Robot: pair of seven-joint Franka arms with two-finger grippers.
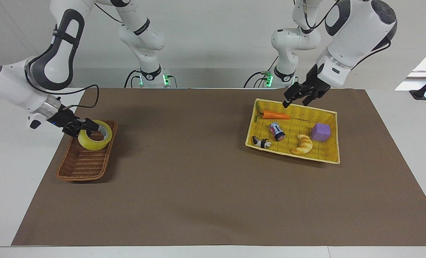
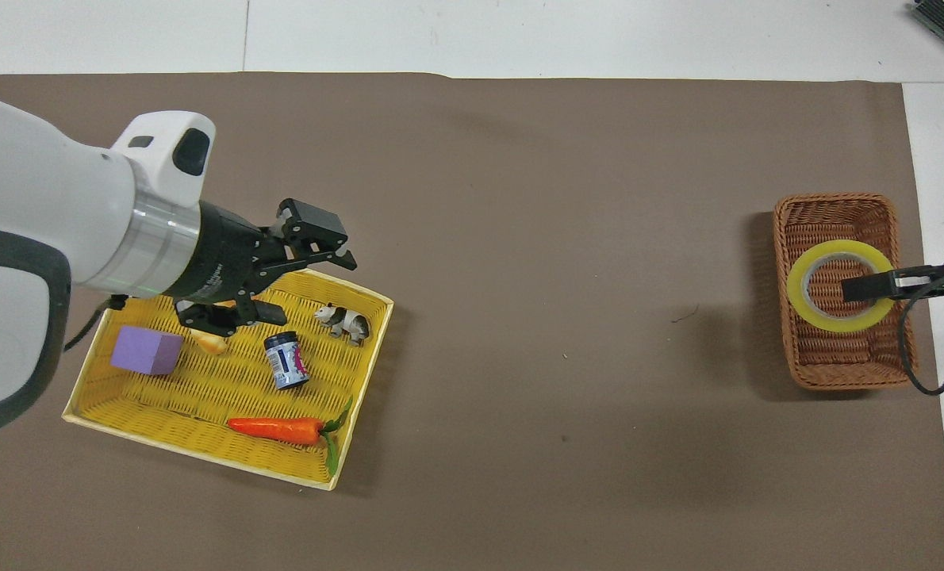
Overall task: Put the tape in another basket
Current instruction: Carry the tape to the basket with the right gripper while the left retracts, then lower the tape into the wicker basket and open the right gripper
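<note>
I read the right gripper [image 1: 85, 126] as clamped on the tape [image 1: 94, 135], one finger inside the core and one on the outer wall. It sits low over the middle of the basket [image 1: 86, 163]. In the overhead view the roll hangs from this gripper, above the wicker rim over the basket's middle. The tape does not touch the basket floor. The basket rests on the brown mat [image 1: 198, 172] toward the right arm's end of the desk [image 1: 5, 179].

The left gripper [image 1: 298, 99] hangs in the air with its fingers spread, holding nothing. It is over the edge of the yellow tray [image 1: 329, 157] farther from the robots.

Below it in the tray:
- carrot [image 1: 275, 115], along the edge nearer the robots
- small can [image 1: 277, 131], lying on its side near the tray's middle
- purple cube [image 1: 320, 132], toward the left arm's end
- panda figure [image 1: 261, 142] and croissant [image 1: 303, 144], along the rim farther from the robots
</note>
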